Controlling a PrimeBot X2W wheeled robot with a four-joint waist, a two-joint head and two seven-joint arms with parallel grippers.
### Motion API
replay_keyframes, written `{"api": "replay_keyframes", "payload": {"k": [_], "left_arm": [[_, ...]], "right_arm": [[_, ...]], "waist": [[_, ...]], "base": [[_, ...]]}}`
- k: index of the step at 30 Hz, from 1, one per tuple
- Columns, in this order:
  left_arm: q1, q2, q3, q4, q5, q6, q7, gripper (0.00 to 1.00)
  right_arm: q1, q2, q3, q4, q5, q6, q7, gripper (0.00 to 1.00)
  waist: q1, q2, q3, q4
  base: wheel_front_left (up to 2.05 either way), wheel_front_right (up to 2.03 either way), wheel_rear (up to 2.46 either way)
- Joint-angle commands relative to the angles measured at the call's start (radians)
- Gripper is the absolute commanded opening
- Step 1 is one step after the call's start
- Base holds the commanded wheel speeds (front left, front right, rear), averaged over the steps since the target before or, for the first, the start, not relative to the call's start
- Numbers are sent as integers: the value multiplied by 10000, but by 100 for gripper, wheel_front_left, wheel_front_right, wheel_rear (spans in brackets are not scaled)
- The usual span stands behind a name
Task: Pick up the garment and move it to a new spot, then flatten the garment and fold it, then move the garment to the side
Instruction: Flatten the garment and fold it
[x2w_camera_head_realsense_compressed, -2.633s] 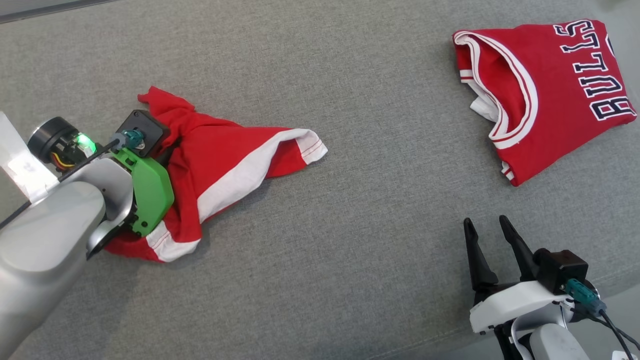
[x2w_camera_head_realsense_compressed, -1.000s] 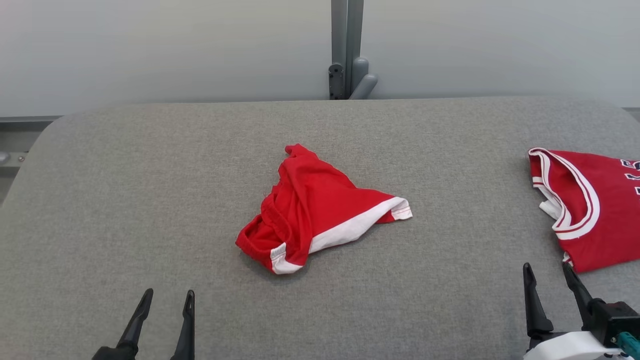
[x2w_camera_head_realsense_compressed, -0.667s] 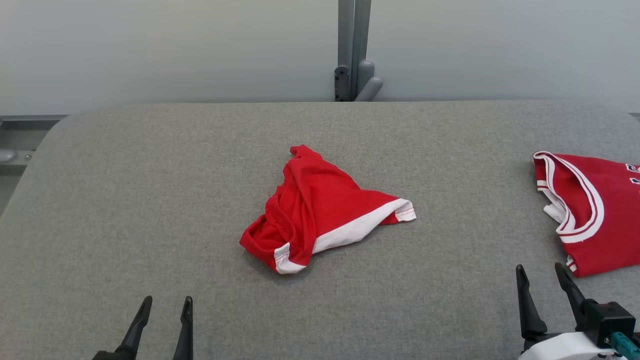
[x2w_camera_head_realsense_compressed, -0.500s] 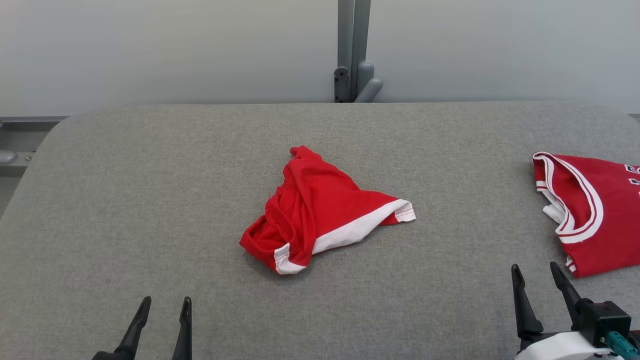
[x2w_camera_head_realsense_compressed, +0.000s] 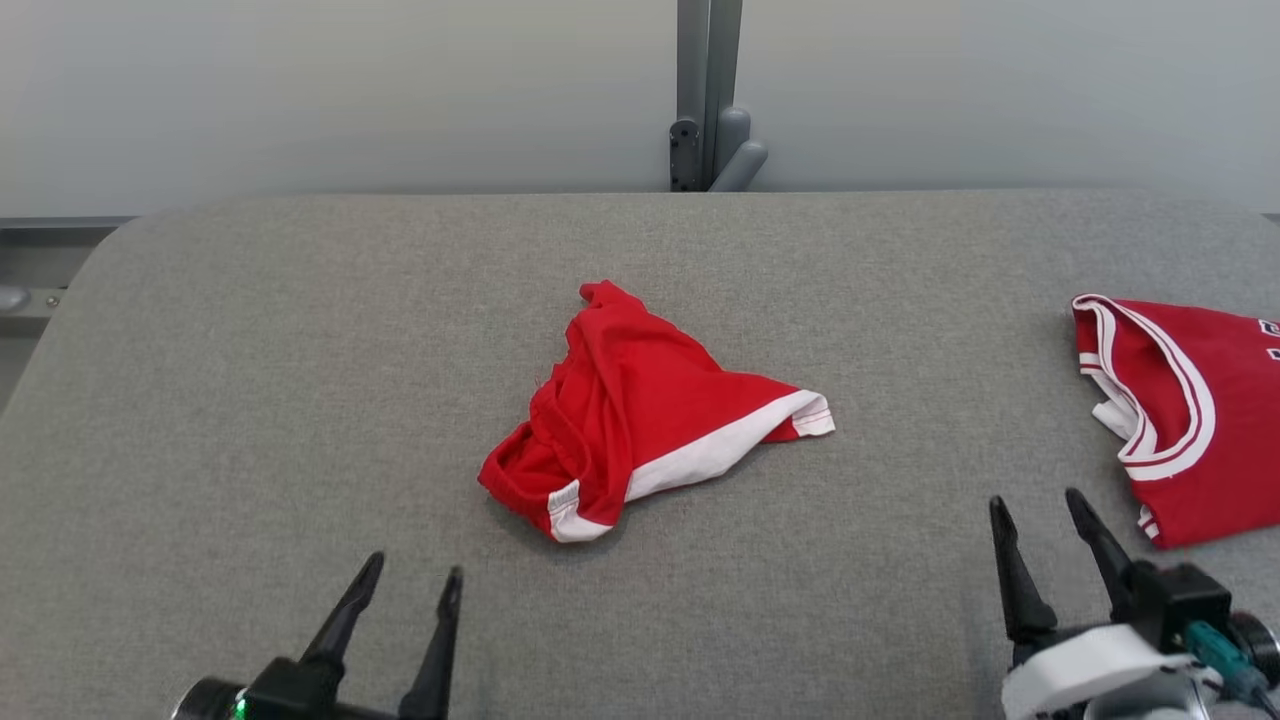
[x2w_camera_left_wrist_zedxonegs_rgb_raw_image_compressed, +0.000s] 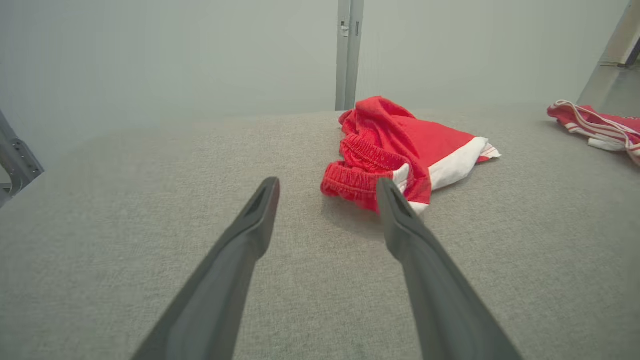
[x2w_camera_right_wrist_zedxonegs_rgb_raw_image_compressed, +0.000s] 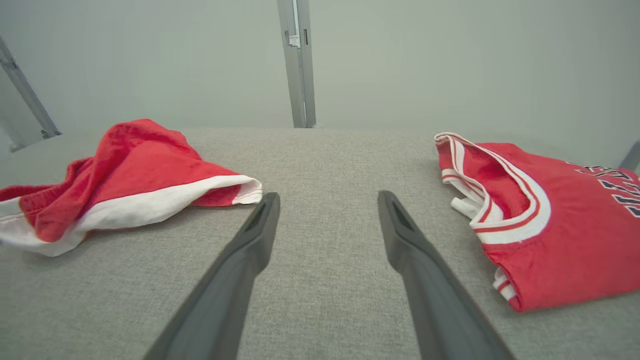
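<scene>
Crumpled red garment (x2w_camera_head_realsense_compressed: 640, 410) lies mid-table (x2w_camera_head_realsense_compressed: 250, 350), long axis 8-to-3 o'clock, white-hemmed leg end pointing to 3, waistband end at 8. Left gripper (x2w_camera_head_realsense_compressed: 415, 566) is at its 7 o'clock, right gripper (x2w_camera_head_realsense_compressed: 1034, 497) at 4, both spread wide and empty. Versus half a second ago, left gripper is nearer; garment shape unchanged.

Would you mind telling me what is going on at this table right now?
A two-armed robot is working on laundry. The red shorts lie crumpled in the middle of the gray table, not yet flattened or folded. The left gripper and the right gripper are both open and hold nothing, at the near edge short of the shorts. A red jersey lies folded at the right.
</scene>
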Motion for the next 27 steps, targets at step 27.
{"api": "replay_keyframes", "payload": {"k": [27], "left_arm": [[-6450,2926,-6459,1578,-2175,-24,2606,100]], "right_arm": [[-6969,-1420,5484,5884,1728,-17,1023,100]], "waist": [[1,110,2601,202]], "base": [[0,0,0]]}}
